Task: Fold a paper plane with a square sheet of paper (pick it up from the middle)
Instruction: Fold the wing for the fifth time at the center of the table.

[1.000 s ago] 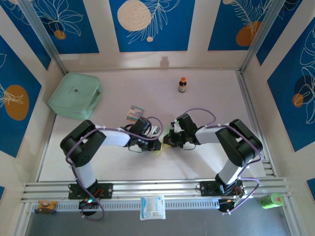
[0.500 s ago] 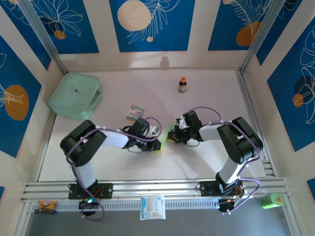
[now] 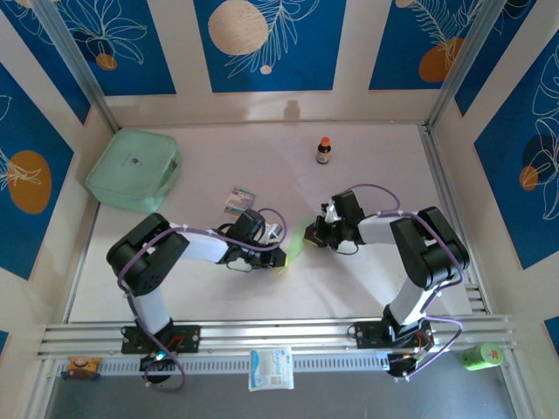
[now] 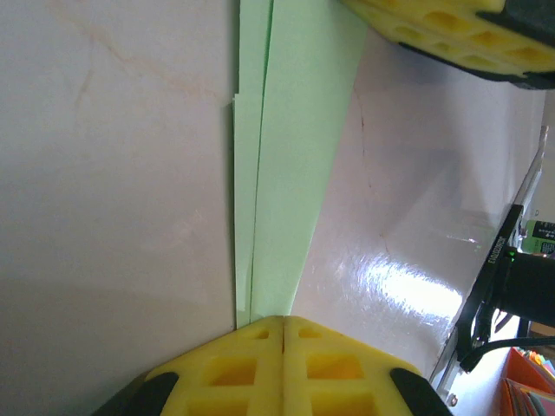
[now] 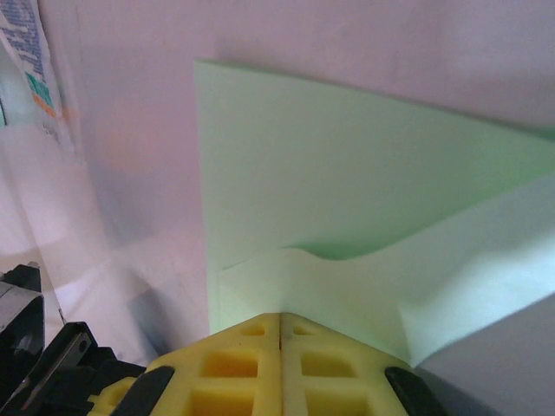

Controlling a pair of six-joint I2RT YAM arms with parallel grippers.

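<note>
Left gripper [image 4: 284, 328], jaws pressed together, pinches one end of the square sheet of paper [image 4: 299, 156]. The sheet runs ahead of its fingertips to the right gripper [image 5: 279, 325], likewise clamped on a lifted flap. Mid-fold; the next move likely calls for flattening and creasing that flap. Print on the striped packet [image 5: 30, 61] beside the left gripper is illegible.

There's the folded paper [image 4: 295, 173], thin, matt, crisply creased. The left gripper [image 4: 284, 322] and right gripper [image 5: 280, 319] show moulded yellow plastic, dull and honeycombed. The table [image 4: 408, 286] is smooth and glossy, glare at four o'clock. Overhead, ribbed bare metal rail [image 3: 279, 334] at six o'clock, smooth plastic box [image 3: 133, 168] at ten.
</note>
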